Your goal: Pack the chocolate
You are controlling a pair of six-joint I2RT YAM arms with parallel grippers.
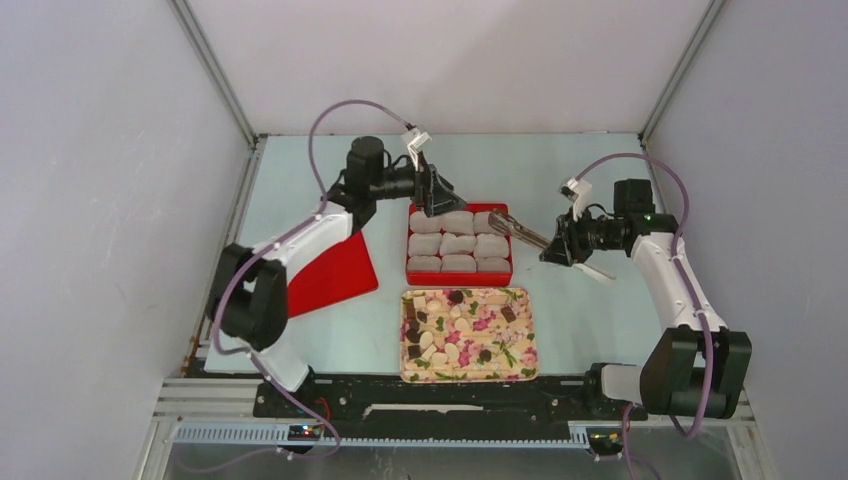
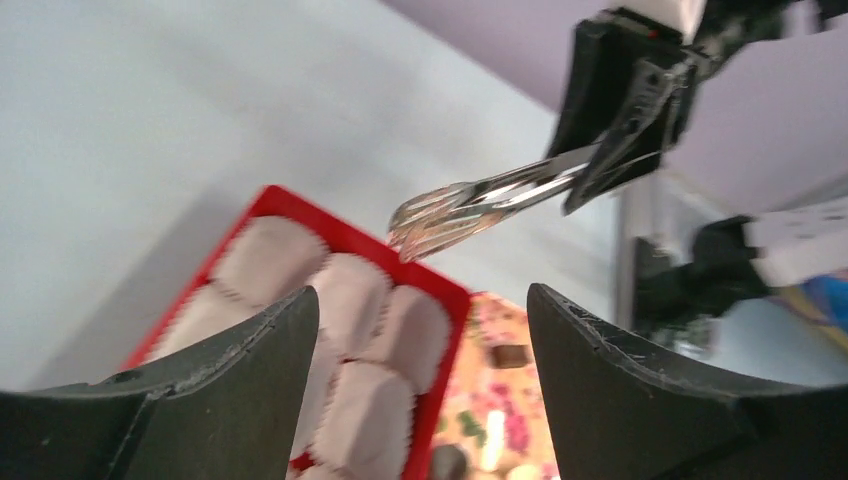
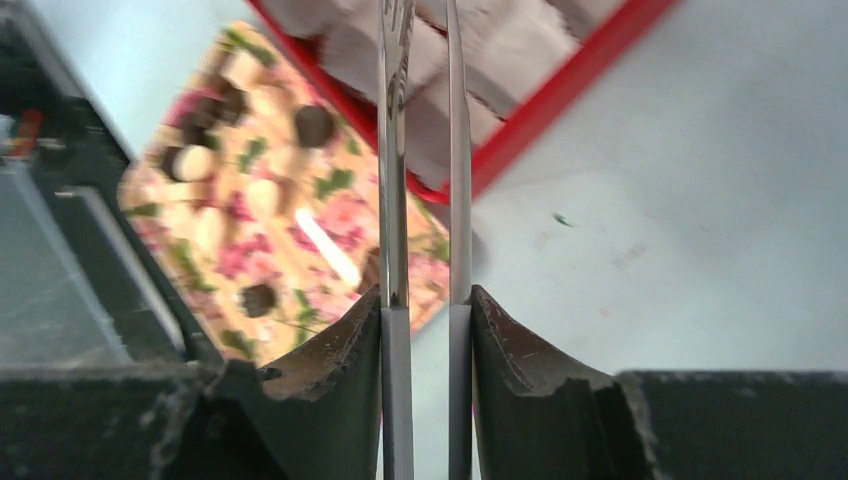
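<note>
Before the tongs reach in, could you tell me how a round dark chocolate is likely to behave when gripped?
Probably rolls or slips: the round dark chocolate lies loose on the flat tray, and the tongs are smooth metal. Small, so likely light.

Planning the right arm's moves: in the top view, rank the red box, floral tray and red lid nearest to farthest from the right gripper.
1. Red box, just left of the right gripper.
2. Floral tray, toward the arm bases.
3. Red lid, far left.
</note>
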